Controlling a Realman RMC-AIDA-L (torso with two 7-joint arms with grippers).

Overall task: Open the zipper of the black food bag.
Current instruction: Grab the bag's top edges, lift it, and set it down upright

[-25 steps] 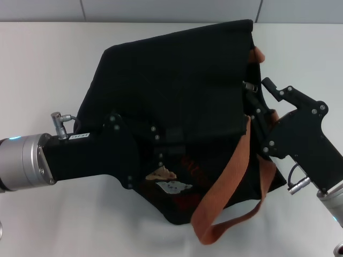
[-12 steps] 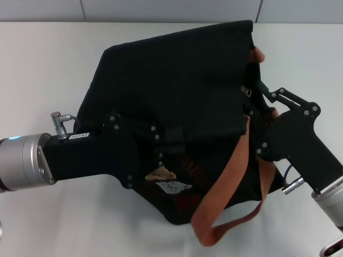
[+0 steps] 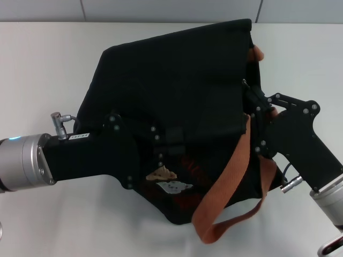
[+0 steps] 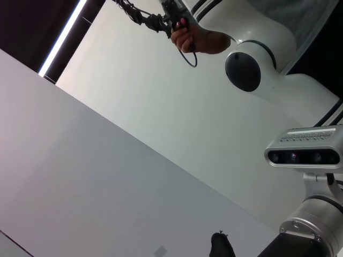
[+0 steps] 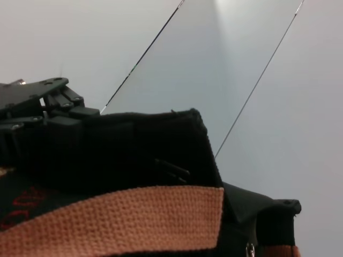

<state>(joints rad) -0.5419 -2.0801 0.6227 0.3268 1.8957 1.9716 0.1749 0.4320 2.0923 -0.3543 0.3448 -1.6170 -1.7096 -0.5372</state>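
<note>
white surface (image 3: 48, 75) backs the black food bag (image 3: 177, 85), left tool (image 3: 161, 147) state unclear, right tool (image 3: 251, 101) narrowed at the zipper (image 3: 247, 88), best drawn straight along its track.

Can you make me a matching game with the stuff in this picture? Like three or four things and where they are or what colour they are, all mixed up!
Things:
1. black food bag
2. webbing handle
3. left end effector
4. right end effector

Descriptions:
A. orange-brown
B. at the bag's right-hand edge
C. lying on the white table
D. on the front of the bag, just above the bear patch

Pairs: 1-C, 2-A, 3-D, 4-B
</note>
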